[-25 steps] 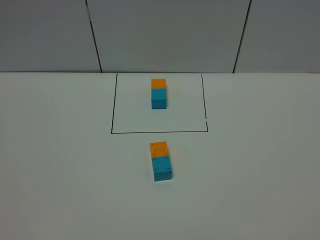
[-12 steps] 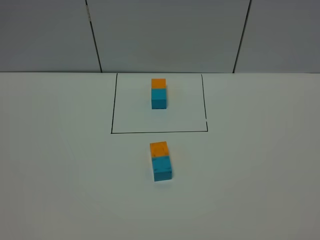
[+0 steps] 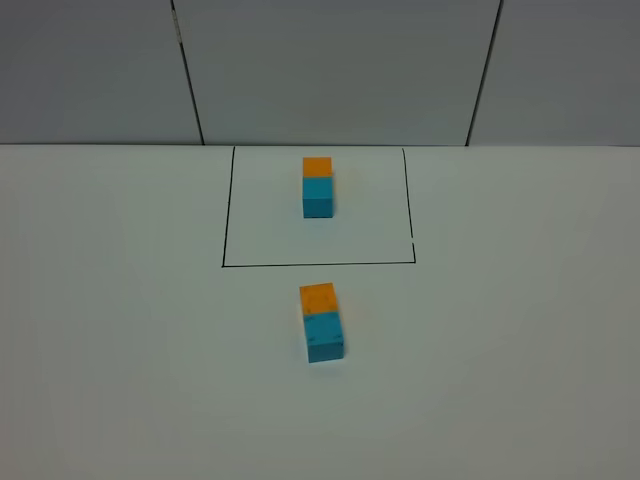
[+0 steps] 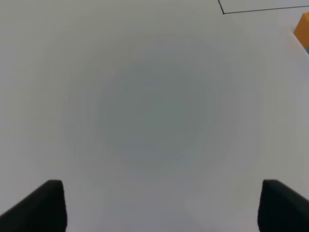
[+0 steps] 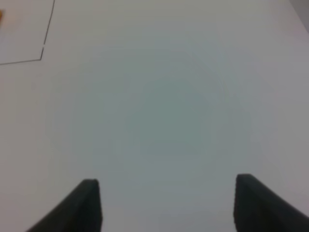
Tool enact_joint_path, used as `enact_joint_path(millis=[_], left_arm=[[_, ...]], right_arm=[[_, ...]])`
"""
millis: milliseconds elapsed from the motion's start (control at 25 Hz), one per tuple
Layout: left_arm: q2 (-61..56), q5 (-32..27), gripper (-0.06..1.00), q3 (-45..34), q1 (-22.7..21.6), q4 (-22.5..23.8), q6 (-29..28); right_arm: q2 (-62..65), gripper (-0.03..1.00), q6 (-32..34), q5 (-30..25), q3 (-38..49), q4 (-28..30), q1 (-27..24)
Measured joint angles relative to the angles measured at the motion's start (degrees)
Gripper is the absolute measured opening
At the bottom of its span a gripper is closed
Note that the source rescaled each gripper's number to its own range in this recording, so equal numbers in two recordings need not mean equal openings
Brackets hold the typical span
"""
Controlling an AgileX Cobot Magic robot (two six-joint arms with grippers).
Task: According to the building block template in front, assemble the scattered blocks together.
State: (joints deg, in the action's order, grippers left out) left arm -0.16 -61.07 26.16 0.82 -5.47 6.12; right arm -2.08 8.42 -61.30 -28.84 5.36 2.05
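The template, an orange cube (image 3: 317,166) joined to a teal cube (image 3: 318,196), sits inside a thin black drawn rectangle (image 3: 224,240) at the back of the white table. In front of the frame the unframed orange block (image 3: 318,297) and teal block (image 3: 325,336) lie touching in a row, orange at the back. An edge of the orange block shows in the left wrist view (image 4: 304,30). My left gripper (image 4: 161,208) and right gripper (image 5: 166,205) are open and empty over bare table. Neither arm shows in the exterior view.
The white table (image 3: 120,350) meets a grey panelled wall (image 3: 340,70) at the back. A corner of the black frame line shows in the left wrist view (image 4: 223,11) and in the right wrist view (image 5: 41,57).
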Motion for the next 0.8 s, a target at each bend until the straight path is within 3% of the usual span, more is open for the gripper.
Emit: enact_joint_path(millis=[800], left_arm=[[0.0,0.0,0.8,0.0,0.0,0.0,0.0]], right_arm=[[0.0,0.47,0.0,0.0,0.0,0.0,0.0]])
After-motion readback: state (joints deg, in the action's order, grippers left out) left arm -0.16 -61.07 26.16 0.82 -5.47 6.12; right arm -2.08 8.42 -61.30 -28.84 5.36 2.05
